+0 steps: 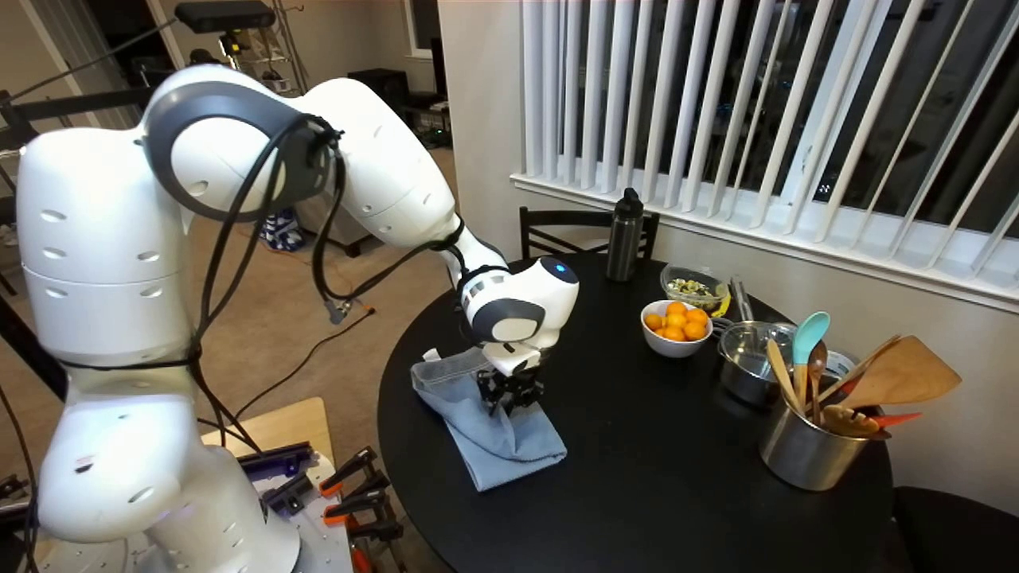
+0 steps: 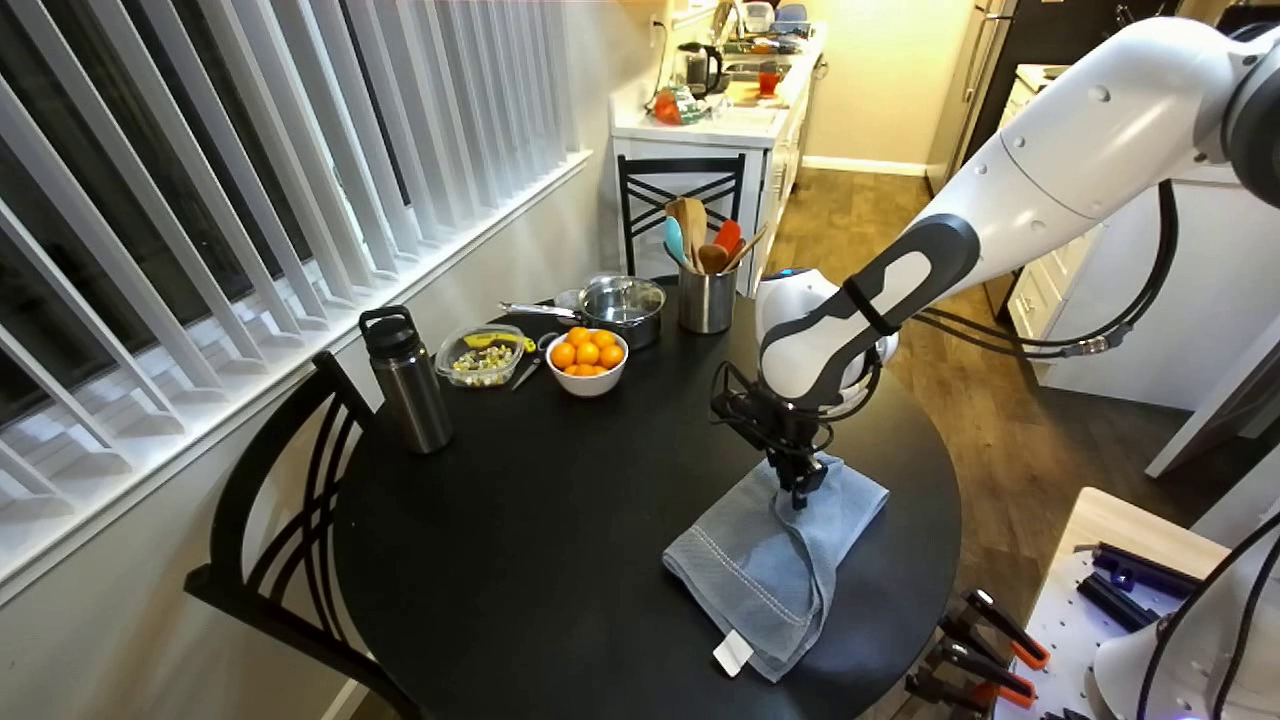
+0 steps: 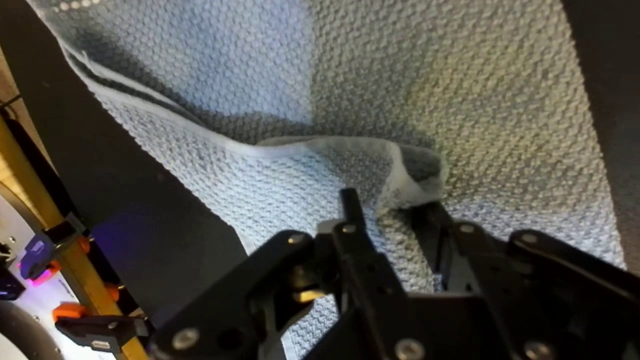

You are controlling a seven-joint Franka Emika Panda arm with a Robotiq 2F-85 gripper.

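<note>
Straddling the towel [image 1: 509, 455] at nine o'clock on the table [image 1: 653, 469] in an exterior view, the gripper [image 3: 388, 201] stands partly spread around a fold [image 3: 367, 167] (no firm grip visible); closing low, evenly, should help.

In an exterior view, a blue-grey, textured cloth [image 1: 476, 434] is lying folded over itself on the left side of the round black desk [image 1: 653, 461]. Its upper layer is forming a raised ridge, and a white tag [image 1: 431, 355] is showing at the far left corner.
</note>
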